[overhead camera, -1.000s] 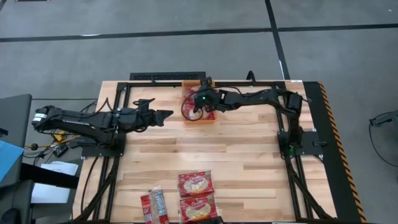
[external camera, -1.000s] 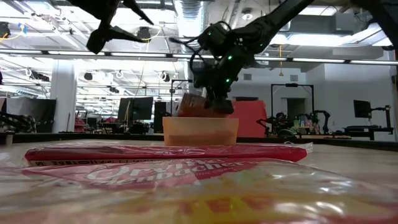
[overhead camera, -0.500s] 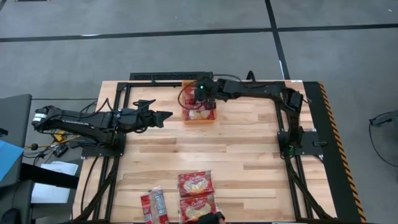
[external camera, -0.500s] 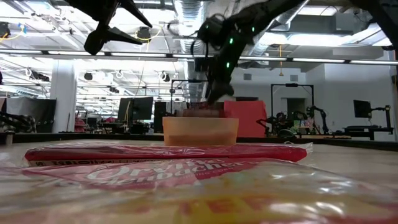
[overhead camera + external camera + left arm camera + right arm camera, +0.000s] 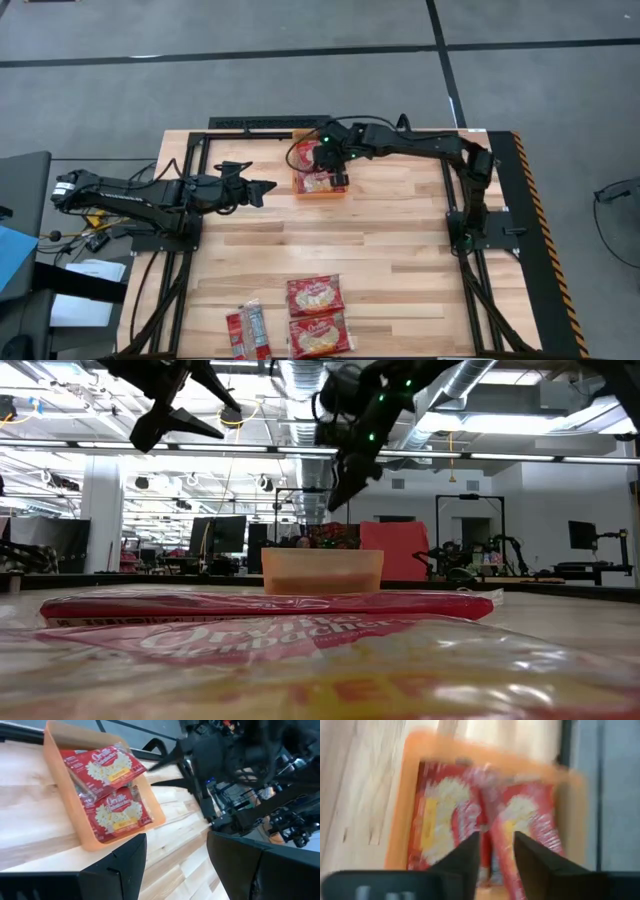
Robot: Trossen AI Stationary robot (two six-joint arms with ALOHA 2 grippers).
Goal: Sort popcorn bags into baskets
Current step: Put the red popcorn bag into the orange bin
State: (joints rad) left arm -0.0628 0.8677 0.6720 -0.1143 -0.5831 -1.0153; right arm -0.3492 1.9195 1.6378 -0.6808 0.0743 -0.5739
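— High view: where do your grippers sit?
— Your right gripper (image 5: pixel 334 170) hangs above the orange bin (image 5: pixel 298 186) at the table's far edge, fingers slightly parted and holding nothing. Your left gripper (image 5: pixel 268 186) waits left of the bin, fingers spread and empty.

— And the popcorn bags?
— Two red popcorn bags (image 5: pixel 116 812) lie side by side inside the bin. Three more bags (image 5: pixel 315 296) rest at the near edge, one showing its grey back (image 5: pixel 246 331).
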